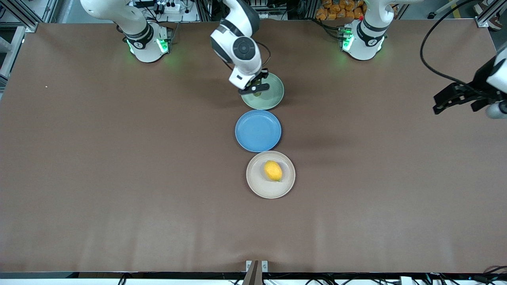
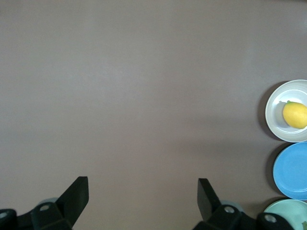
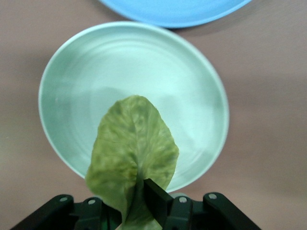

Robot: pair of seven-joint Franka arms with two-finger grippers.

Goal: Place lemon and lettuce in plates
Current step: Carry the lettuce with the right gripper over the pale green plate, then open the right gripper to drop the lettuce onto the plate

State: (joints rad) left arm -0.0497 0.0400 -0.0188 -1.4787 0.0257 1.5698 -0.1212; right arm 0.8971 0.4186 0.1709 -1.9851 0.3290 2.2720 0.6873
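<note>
Even overhead light, soft shadows on the table [image 1: 119, 178], slight wrist-view blur

Partly hidden and cropped objects
Wrinkled green lettuce leaf [image 3: 132, 158]: stem hidden between black fingers; round blue plastic plate [image 3: 172, 7] cropped at top edge.

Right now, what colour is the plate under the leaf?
Pale mint green plate; the right wrist view shows it best, below the lettuce.

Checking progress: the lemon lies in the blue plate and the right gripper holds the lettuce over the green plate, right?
Not quite. The front view shows the lemon in the beige plate; the blue plate holds nothing. The right gripper does hold the lettuce over the green plate.
</note>
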